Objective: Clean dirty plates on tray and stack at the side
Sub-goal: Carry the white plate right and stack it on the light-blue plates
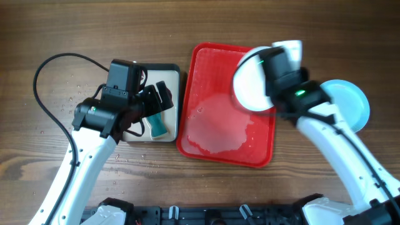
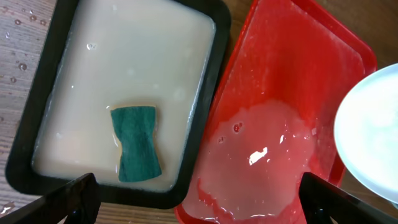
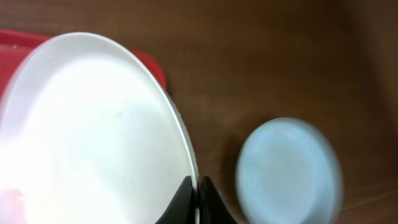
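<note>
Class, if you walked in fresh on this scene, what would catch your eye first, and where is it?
The red tray at mid-table, a foamy puddle in it. Over its right side the right gripper pinches a white plate by the rim; a turquoise plate lies further right. Left, a green sponge lies in the beige tray.

- White plate (image 1: pixel 250 84): right part hidden under the right arm (image 1: pixel 325 119) in the overhead view. Blurred and cut off at the left and bottom edges in the right wrist view.
- Turquoise plate (image 3: pixel 287 169): blurred; one plate or two stacked cannot be told.
- Left gripper (image 2: pixel 199 208): only the fingertips show, cut off at the bottom edge.
- Sponge (image 1: pixel 157 125): upper end hidden beneath the left gripper in the overhead view.
</note>
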